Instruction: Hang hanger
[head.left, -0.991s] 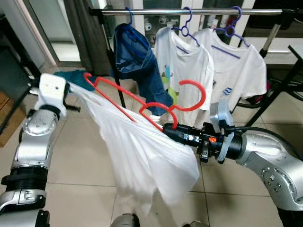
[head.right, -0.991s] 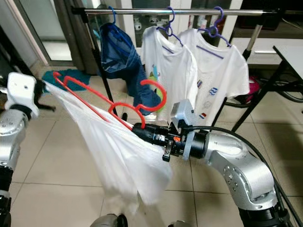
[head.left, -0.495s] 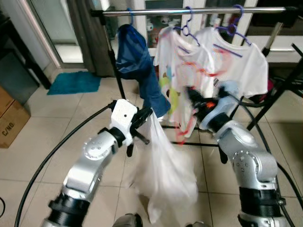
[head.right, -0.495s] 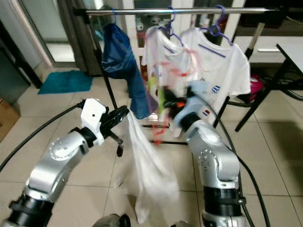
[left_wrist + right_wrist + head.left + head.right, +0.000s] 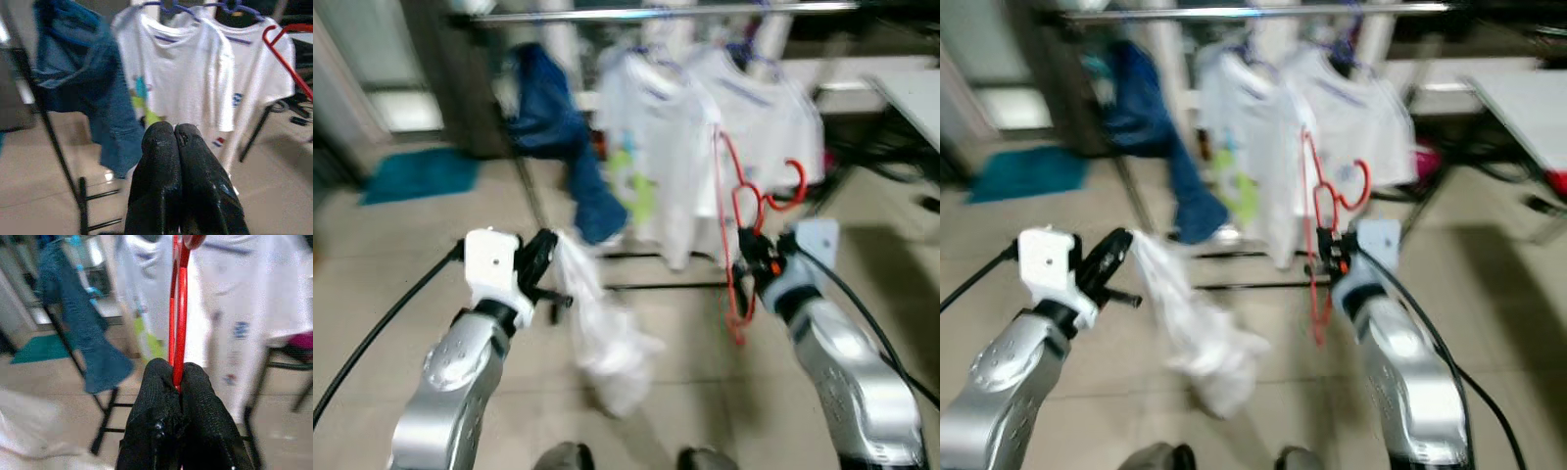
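Note:
Both eye views are blurred. My right gripper (image 5: 750, 266) is shut on the lower part of a red hanger (image 5: 745, 199), which stands upright and bare in front of the hung white shirts. The right wrist view shows the red hanger (image 5: 177, 308) pinched between the fingers (image 5: 161, 382). My left gripper (image 5: 546, 251) is at the left, shut on a crumpled white garment (image 5: 599, 338) that hangs down from its tips toward the floor. In the left wrist view its fingers (image 5: 161, 147) are pressed together. The metal rail (image 5: 656, 12) runs overhead across the back.
On the rail hang a blue garment (image 5: 553, 122) and two white T-shirts (image 5: 666, 127) on purple hangers. The rack's black upright (image 5: 524, 181) and floor bar (image 5: 656, 286) stand between my arms. A teal mat (image 5: 416, 174) lies far left, and a pale table (image 5: 913, 93) stands at the right.
The red hanger has come out of the white garment and now stands upright in my right gripper, off to the right. The garment hangs from my left gripper alone. The camera has shifted.

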You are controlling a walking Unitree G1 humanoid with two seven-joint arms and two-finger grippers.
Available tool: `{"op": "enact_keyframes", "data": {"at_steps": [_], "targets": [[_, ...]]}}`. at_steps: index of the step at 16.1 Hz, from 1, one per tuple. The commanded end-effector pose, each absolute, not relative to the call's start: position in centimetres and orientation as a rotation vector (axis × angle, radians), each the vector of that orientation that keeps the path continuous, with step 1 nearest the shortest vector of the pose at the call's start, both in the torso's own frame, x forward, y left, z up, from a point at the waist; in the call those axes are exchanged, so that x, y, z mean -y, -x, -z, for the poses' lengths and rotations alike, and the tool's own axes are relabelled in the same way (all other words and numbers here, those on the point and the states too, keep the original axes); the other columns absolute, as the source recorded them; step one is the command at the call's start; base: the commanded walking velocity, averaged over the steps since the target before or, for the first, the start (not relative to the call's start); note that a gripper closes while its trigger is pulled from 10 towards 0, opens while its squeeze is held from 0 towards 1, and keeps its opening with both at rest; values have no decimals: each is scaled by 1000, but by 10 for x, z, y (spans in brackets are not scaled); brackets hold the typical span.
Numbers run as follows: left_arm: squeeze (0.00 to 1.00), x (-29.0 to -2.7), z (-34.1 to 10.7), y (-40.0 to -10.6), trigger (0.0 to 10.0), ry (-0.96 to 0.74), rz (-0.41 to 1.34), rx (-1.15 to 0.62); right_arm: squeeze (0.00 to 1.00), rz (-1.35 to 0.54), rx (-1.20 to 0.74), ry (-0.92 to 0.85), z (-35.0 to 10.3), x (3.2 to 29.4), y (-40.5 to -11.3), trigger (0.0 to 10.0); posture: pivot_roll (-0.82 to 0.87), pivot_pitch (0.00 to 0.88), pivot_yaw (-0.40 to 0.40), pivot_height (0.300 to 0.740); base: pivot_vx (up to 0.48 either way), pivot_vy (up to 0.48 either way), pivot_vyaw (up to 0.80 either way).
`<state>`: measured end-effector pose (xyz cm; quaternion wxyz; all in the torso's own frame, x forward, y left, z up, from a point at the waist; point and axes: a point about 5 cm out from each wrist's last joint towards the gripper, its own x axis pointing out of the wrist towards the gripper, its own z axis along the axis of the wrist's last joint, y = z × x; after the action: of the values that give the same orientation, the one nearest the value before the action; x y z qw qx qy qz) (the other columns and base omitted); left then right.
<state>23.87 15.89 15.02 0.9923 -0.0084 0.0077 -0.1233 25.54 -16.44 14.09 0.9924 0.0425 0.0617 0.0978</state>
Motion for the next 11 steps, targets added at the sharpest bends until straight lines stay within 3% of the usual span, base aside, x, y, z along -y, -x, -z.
{"op": "enact_keyframes", "data": {"at_steps": [1,4,8,11], "targets": [[0,-160,-159,-234,10000,-20,209,4,0,-206,-112,-71,-146,163,-249,10000,-54,103,15,740,0,0,-800],[0,-160,-162,-232,10000,-75,174,38,0,-181,-119,-165,-147,163,-240,10000,-80,84,33,740,0,0,-800],[0,-138,-158,-233,10000,-15,284,25,0,-168,-121,-87,-156,172,-221,10000,-140,96,68,740,0,0,-800],[0,-146,-153,-231,10000,-24,247,-1,0,-161,-131,-85,-150,171,-217,10000,-107,68,28,740,0,0,-800]]}}
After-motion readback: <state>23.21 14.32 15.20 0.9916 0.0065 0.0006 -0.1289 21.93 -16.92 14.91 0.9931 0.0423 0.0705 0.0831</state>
